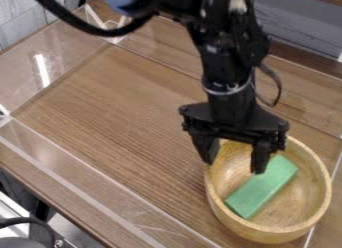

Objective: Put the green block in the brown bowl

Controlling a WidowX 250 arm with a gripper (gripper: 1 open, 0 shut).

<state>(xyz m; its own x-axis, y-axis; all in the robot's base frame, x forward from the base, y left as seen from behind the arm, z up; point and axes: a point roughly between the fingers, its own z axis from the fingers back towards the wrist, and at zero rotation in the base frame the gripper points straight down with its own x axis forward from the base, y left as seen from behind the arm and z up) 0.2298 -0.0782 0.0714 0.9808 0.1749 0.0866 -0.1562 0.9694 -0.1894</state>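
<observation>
Green block [262, 188] is in the brown bowl [217, 200], lying on the bottom, slanted, one end toward the far side of the rim. Fingers [235, 150] are apart, nothing between them, hanging over or close to the bowl's far rim. Can't tell from this view if they touch it. Placement looks done to me; what's left is getting the arm out without wrecking it. Main risk: snagging the rim. If a fingertip sits just inside the wall and the arm goes sideways instead of up, it could drag or tip the bowl, and the block would slide with it. Second: any drop in height from here could press on the rim and tilt the bowl, since the load would land on one edge. Third: a needless regrasp. Closing now would likely pinch the wall or nothing, and lifting after that would carry the bowl off the tabletop [114, 122]. Block itself seems low risk, it lies flat and the wall should keep it in. I'd go straight up first, fingers wide, then retreat.
</observation>
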